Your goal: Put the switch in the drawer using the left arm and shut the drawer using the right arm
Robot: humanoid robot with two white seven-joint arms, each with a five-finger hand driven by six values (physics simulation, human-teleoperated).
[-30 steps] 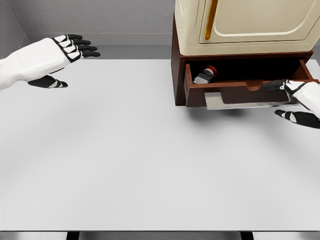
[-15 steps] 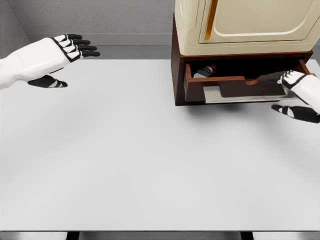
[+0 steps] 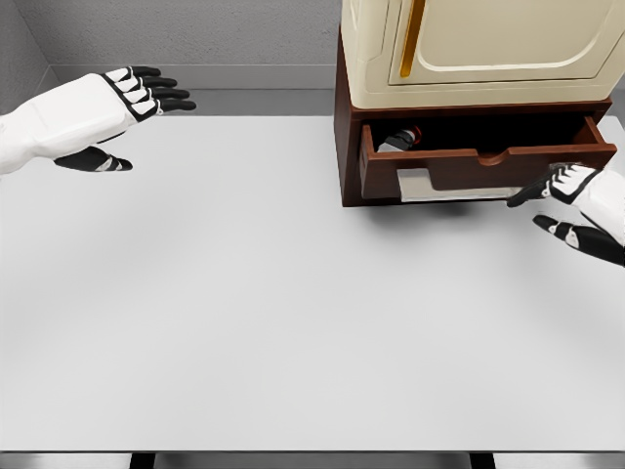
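Since the switch (image 3: 398, 139) already lies inside the drawer (image 3: 483, 168), at its left end with only its grey body and a bit of red cap showing over the front panel, the left arm's share of the task looks done and what remains is the closing. The drawer stands only part-way out of the dark wooden cabinet (image 3: 347, 147), at about one o'clock from the middle of the table (image 3: 244, 293), and nothing else can be seen in it; its right part is in shadow. A cream appliance (image 3: 479, 44) sits on top of the cabinet. The right hand (image 3: 571, 200), at three o'clock, hangs just in front of the drawer's right front corner with fingers (image 3: 532, 191) spread and holding nothing, apparently not touching the panel, placed as if to push it. The left hand (image 3: 132, 103), at ten o'clock and well apart, hovers with fingers wide and empty, likely parked clear.
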